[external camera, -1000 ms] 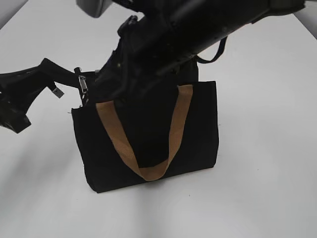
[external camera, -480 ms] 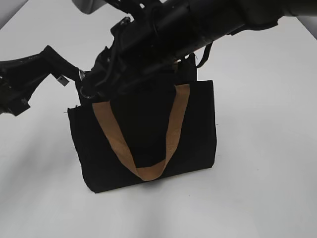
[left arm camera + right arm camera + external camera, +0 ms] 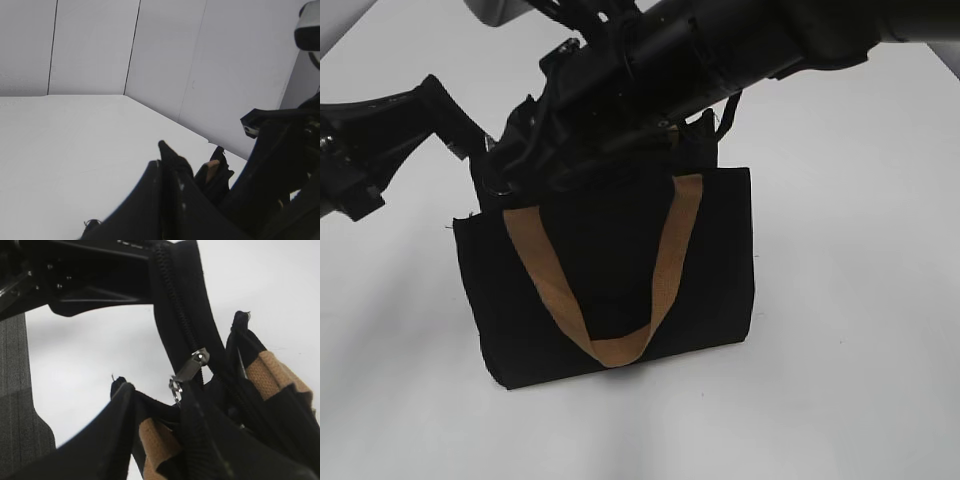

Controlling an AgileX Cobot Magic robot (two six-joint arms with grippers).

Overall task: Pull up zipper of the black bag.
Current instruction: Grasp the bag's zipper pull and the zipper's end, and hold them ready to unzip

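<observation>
The right hand [image 3: 187, 390] is pinching the zipper [image 3: 190, 367], whose silver tab juts just above its fingertips at the black bag's [image 3: 620, 290] top edge. Closed teeth run beyond the tab toward the left hand [image 3: 470, 140], which seems clamped on the bag's end; the near opening still gapes, so closing appears only partly done.

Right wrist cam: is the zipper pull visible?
Yes, the silver zipper pull shows on the track of the black bag, near the middle of the frame.

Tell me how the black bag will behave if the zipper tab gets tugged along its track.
The black bag is probably floppy: its top edge folds and sags in the right wrist view. It seems light, so it may drag or tip unless held. The zipper hangs loose from its slider and might swing or slip.
</observation>
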